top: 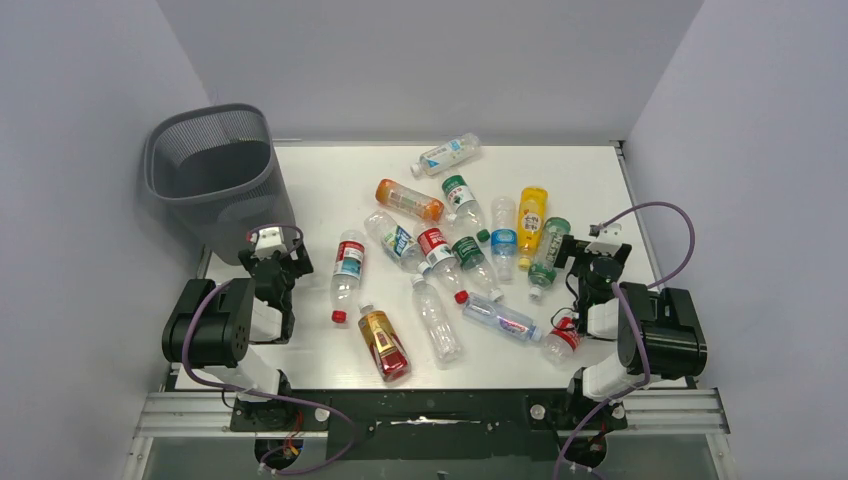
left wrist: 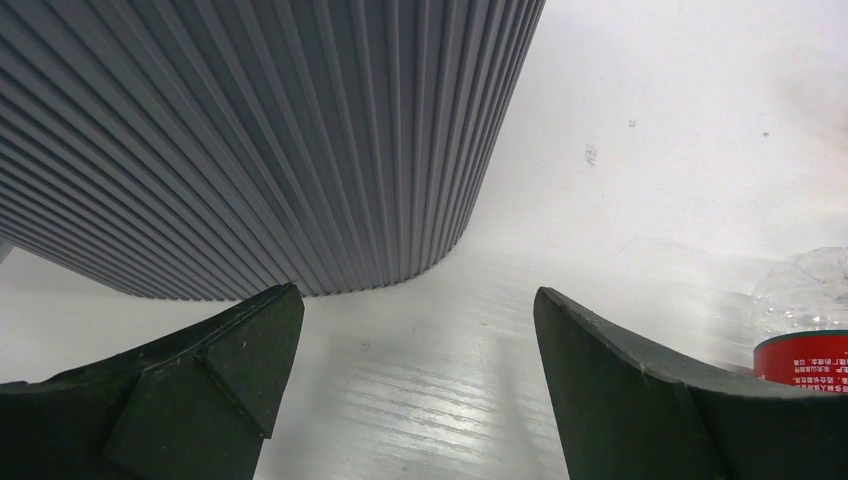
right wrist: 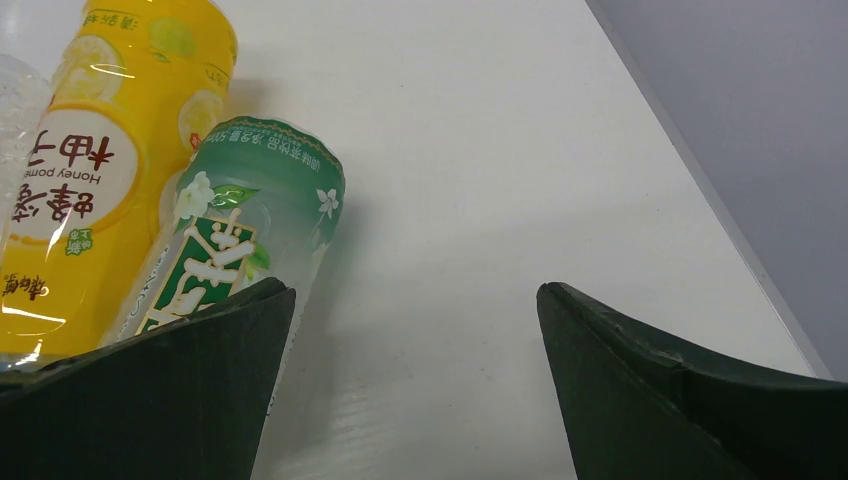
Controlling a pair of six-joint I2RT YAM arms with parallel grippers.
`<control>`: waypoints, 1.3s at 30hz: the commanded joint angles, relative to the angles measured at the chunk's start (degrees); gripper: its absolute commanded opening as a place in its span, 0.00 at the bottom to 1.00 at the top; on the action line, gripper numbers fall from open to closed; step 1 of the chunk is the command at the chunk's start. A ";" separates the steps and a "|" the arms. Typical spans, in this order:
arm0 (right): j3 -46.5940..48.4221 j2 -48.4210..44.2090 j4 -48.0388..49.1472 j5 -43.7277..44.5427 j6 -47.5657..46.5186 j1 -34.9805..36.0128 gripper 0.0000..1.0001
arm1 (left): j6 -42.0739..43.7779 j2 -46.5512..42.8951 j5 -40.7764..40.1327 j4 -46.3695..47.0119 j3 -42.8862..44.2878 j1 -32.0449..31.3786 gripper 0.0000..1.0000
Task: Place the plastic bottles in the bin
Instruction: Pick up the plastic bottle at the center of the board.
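Observation:
The dark grey mesh bin stands at the table's far left; its ribbed wall fills the upper left of the left wrist view. Several plastic bottles lie scattered over the middle and right of the table, among them an orange one, a yellow one and a clear red-labelled one. My left gripper is open and empty, low over the table beside the bin's base. My right gripper is open and empty, just right of a green-labelled bottle and the yellow bottle.
Grey walls enclose the table on three sides. A red-labelled bottle lies right of my left fingers. An amber bottle and a red-capped bottle lie near the front edge. The right table edge runs close to my right gripper.

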 commanded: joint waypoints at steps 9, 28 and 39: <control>1.64 0.01 3.14 -0.20 -0.08 -0.30 0.98 | 0.29 -0.46 0.27 3.94 1.00 0.28 0.87; -1.08 -9.33 -0.19 -2.64 -2.34 0.37 0.98 | 3.53 -9.99 -3.74 -10.88 5.44 -3.85 0.87; 5.75 -30.89 -28.28 -7.83 0.23 1.80 0.98 | 0.92 -23.42 -1.47 -30.92 16.57 -13.40 0.87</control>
